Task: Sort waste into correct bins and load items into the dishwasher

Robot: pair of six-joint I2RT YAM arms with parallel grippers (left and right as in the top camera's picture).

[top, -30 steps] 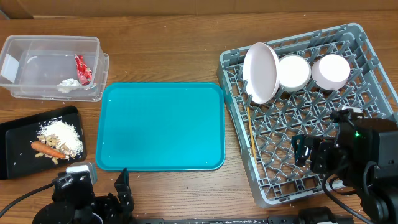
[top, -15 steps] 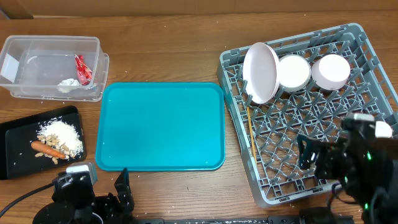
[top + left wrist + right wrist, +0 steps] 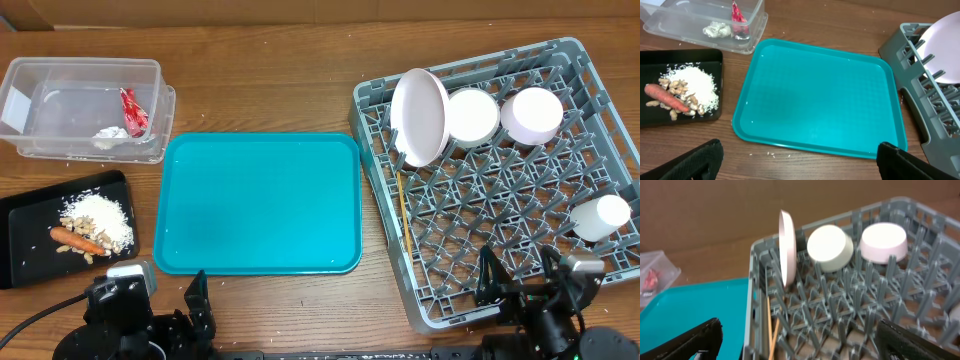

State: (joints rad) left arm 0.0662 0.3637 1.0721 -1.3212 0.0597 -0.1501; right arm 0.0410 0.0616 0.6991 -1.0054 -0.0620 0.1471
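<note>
My left claw (image 3: 799,147) hangs high over the near left of the table. Its fingers are spread wide and nothing is between them. Past them I look out over the teal tray (image 3: 815,95). My right claw (image 3: 797,326) sits at the near edge of the rack (image 3: 385,200), gaping just as wide and holding nothing.

The rack fills the right side. At its far end the plate (image 3: 420,115) stands on edge among the pegs. Just right of it the left bowl (image 3: 472,117) and the right bowl (image 3: 532,113) are tipped on their sides, side by side. The cup (image 3: 600,217) lies at the rack's right side, apart from my right claw. The chopsticks (image 3: 402,210) run along the rack's left wall, nearer to me than the plate.

At the far left, the tub (image 3: 80,63) holds the wrapper (image 3: 133,110) and the paper scrap (image 3: 110,134), close together toward its right end. Nearer, the black tray (image 3: 25,255) carries the rice (image 3: 100,212) mixed with beige bits, and the carrot (image 3: 78,240) rests against the pile's near side. The teal tray lies between these bins and the rack.
</note>
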